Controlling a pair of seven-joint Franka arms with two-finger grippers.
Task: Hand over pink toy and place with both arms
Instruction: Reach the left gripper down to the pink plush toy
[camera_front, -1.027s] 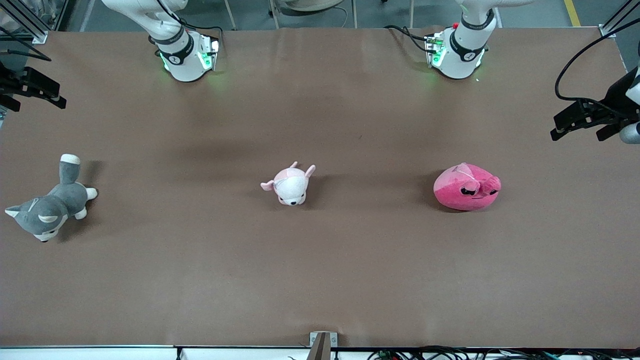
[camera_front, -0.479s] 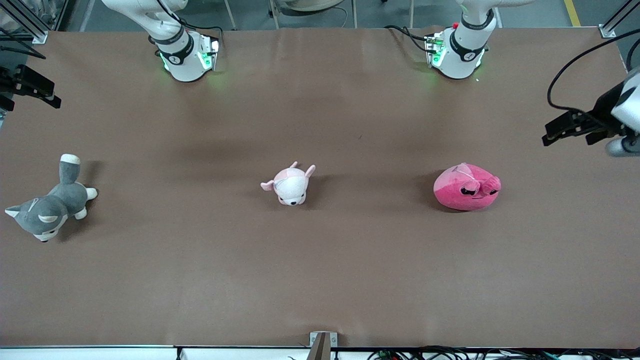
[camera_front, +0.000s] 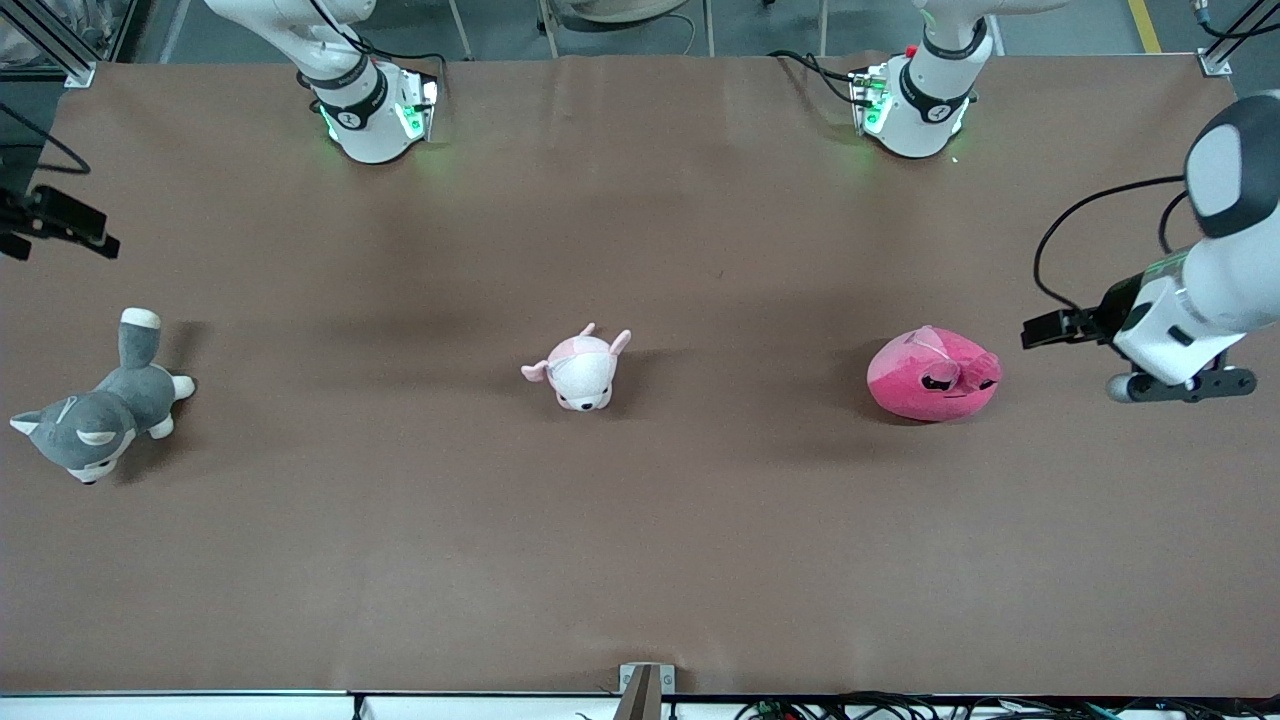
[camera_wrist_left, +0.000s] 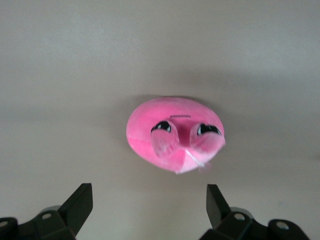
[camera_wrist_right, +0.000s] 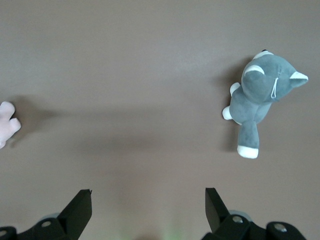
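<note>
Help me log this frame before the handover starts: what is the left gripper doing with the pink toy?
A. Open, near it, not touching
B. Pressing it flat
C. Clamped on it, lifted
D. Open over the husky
A: the left gripper is open, its fingers apart from the pink toy, which lies on the table.

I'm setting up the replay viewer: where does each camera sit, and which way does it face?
Front view: high across the table, facing both bases; shows the left hand beside the pink toy, and the right hand.
Left wrist view: on the left wrist, looking down at the pink toy between open fingers.
Right wrist view: on the right wrist, over the husky plush; open fingers show.
Front and left wrist views share the pink toy.
</note>
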